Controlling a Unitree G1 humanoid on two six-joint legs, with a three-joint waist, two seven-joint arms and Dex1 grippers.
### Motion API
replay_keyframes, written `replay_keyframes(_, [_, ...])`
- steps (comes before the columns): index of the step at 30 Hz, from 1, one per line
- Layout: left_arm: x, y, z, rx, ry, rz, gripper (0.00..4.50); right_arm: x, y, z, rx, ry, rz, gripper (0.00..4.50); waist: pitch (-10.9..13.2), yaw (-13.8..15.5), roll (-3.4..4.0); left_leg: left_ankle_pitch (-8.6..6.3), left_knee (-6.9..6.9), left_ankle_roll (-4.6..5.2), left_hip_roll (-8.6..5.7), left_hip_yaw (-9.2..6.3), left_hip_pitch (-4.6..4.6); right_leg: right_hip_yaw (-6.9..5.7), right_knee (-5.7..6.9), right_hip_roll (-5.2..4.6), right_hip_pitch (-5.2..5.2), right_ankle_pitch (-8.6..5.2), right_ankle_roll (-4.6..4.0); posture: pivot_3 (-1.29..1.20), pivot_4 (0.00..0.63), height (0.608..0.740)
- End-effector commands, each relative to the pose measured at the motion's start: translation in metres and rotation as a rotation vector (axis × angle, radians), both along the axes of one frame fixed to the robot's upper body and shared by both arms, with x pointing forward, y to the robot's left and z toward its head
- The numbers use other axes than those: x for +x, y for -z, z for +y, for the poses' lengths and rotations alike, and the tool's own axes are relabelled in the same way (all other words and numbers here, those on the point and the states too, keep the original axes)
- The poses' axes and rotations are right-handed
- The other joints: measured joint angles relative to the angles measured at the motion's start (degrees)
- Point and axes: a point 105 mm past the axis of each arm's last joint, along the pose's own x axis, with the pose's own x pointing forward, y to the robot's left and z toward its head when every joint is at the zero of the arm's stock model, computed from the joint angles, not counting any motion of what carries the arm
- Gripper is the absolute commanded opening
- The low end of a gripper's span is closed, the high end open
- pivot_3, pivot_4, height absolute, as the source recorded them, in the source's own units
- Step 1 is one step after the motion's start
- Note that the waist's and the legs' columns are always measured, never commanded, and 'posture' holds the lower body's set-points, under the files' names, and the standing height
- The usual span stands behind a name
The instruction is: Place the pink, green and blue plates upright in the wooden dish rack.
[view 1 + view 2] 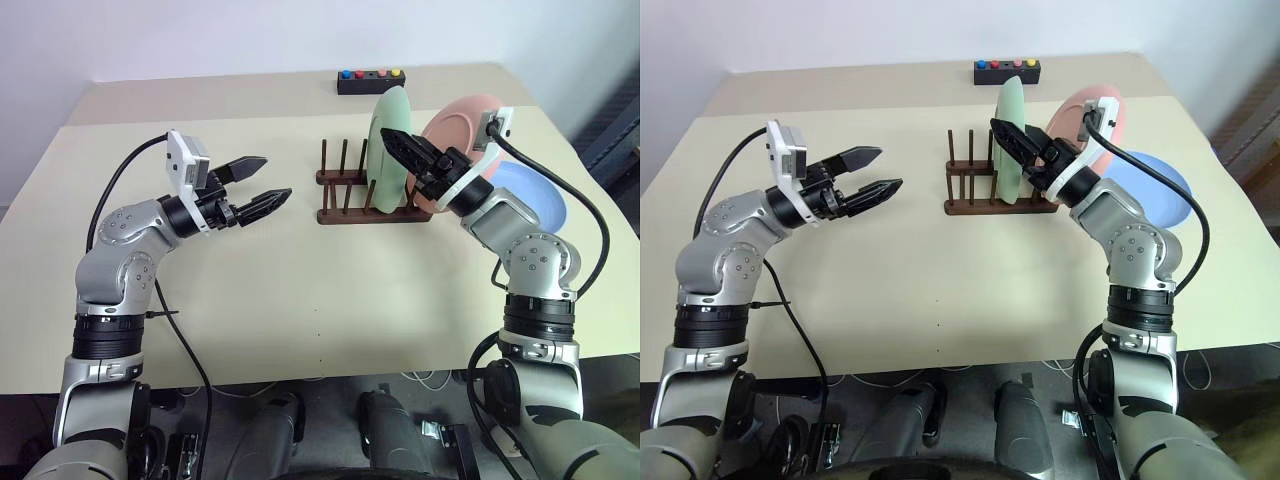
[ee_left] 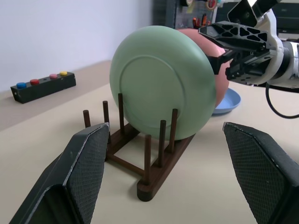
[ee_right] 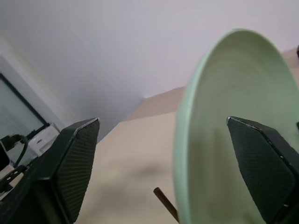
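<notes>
I see the wooden dish rack (image 1: pixel 362 196) standing toward the far middle of the beige tabletop (image 1: pixel 300 300), and the green plate (image 1: pixel 386 148) stands upright in it between the pegs, near the rack's right end. The pink plate (image 1: pixel 462 128) is upright just behind the green one, on its right side; I cannot tell whether it sits in a slot or leans. The blue plate (image 1: pixel 532 192) lies flat on the tabletop to the right of the rack, partly hidden by my right arm.

My right hand (image 1: pixel 412 157) is at the green plate's rim with its fingers spread wide; in the right wrist view the plate's edge runs between the two fingers, with a gap on the one side, so I see no grip on it.

My left hand (image 1: pixel 255 184) hovers above the tabletop well left of the rack, pointing toward it, its fingers apart and holding nothing.

A small black box with coloured buttons (image 1: pixel 370 80) sits at the far edge, behind the rack
</notes>
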Motion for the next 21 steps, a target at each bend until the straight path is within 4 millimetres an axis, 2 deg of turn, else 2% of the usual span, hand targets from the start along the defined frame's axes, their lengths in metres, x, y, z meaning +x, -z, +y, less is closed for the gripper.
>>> replay_keyframes(1, [-0.004,-0.011,-0.002,0.016,0.009,-0.060,4.01,-0.013,-0.032,0.006,-0.024,-0.025,-0.144,4.47,0.00,0.01,0.00,0.00,0.00,0.00,0.00,0.00,0.00,0.00,0.00,0.00,0.00,0.00,0.00,0.00,0.150,0.740])
replay_keyframes(8, [-0.003,-0.012,-0.003,0.012,0.010,-0.061,4.01,-0.023,-0.062,0.005,-0.033,-0.020,-0.246,4.47,0.00,0.03,0.00,0.00,0.00,0.00,0.00,0.00,0.00,0.00,0.00,0.00,-0.01,0.00,0.00,0.00,0.150,0.740])
replay_keyframes(12, [-0.004,-0.012,-0.003,0.009,0.010,-0.065,4.01,-0.022,-0.086,-0.023,-0.027,0.088,-0.323,4.47,0.00,0.11,0.00,0.00,0.00,0.00,0.00,0.01,0.00,0.00,0.00,0.00,-0.01,0.00,0.00,0.00,0.150,0.740])
replay_keyframes(15, [-0.004,-0.012,-0.003,0.008,0.010,-0.063,4.01,-0.020,-0.088,-0.033,0.055,0.057,-0.263,4.47,0.00,0.16,0.00,0.00,-0.01,0.00,0.00,0.01,0.00,0.00,-0.02,0.00,0.00,0.00,0.00,0.00,0.150,0.740])
replay_keyframes(18, [-0.003,-0.012,-0.004,0.006,0.014,-0.064,4.01,-0.019,-0.068,-0.020,-0.041,0.056,-0.252,4.47,-0.01,0.01,-0.01,0.00,-0.01,0.00,0.01,0.01,0.00,0.00,-0.02,-0.01,0.01,0.00,0.00,0.00,0.150,0.740])
replay_keyframes(21, [-0.003,-0.012,-0.005,0.005,0.014,-0.068,4.01,-0.021,-0.066,-0.015,-0.027,0.037,-0.244,4.47,0.01,-0.19,0.02,0.00,-0.02,0.00,0.04,0.03,0.01,0.01,0.01,0.01,-0.02,0.02,-0.03,0.00,0.150,0.740])
